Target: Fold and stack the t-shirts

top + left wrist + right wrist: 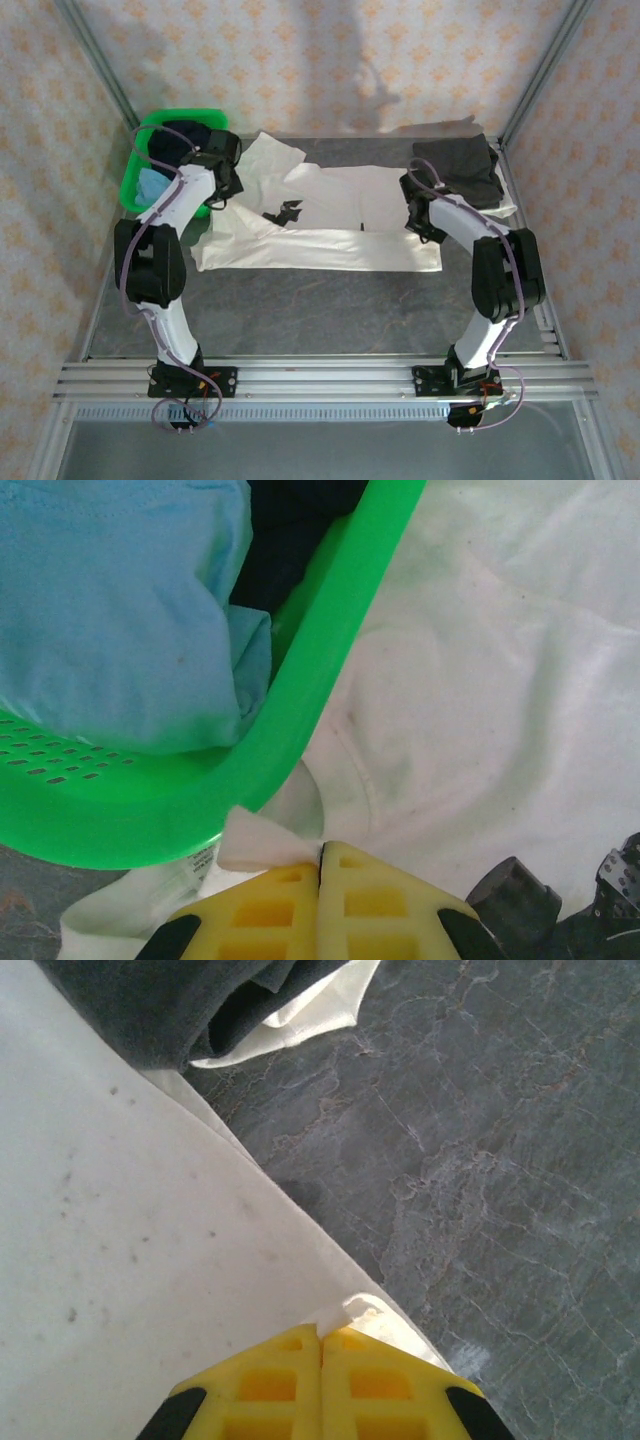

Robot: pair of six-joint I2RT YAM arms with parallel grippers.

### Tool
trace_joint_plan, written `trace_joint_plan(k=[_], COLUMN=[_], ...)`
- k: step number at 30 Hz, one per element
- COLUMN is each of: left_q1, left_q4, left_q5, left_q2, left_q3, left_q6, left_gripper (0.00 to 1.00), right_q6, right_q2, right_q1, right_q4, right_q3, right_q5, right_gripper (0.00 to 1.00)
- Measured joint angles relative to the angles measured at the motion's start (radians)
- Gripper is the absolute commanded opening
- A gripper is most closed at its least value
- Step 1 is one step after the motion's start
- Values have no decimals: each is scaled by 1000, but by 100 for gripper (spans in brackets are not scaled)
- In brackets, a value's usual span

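So, L fingers & R fingers both clamped tight on off-white t-shirt edges.

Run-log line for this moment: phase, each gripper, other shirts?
phase: gripping off-white t-shirt | left gripper: shut on its edge beside green basket | right gripper: shut on its edge | dark grey t-shirt: far right

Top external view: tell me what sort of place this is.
Likely a robot test cell staged for laundry, not a home: an aluminium frame edges the table, patterned panels wall it in, and a green basket sits beside a spread off-white t-shirt.
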State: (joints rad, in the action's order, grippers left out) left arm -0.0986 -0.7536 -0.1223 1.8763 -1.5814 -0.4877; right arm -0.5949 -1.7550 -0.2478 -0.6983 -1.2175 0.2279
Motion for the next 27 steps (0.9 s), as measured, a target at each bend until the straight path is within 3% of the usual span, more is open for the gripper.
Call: trace_joint_plan(k=[6,12,27], left_q1=[0,0,-64], left_q4=[-15,-36,-165], left_q5=[-1,-10,-75], left_q2=[60,19,-833], left_q3=[-28,0,539], left_q6=[11,19,-16], left_gripper=[0,0,0], right_q6=[18,32,35], right_q2=[-83,-43,507], right_q1=[0,0,0], right_q4=[-14,-45,-122], right_q3=[-47,-37,291], right_q5=[-8,-21,-122], right_gripper=[0,0,0])
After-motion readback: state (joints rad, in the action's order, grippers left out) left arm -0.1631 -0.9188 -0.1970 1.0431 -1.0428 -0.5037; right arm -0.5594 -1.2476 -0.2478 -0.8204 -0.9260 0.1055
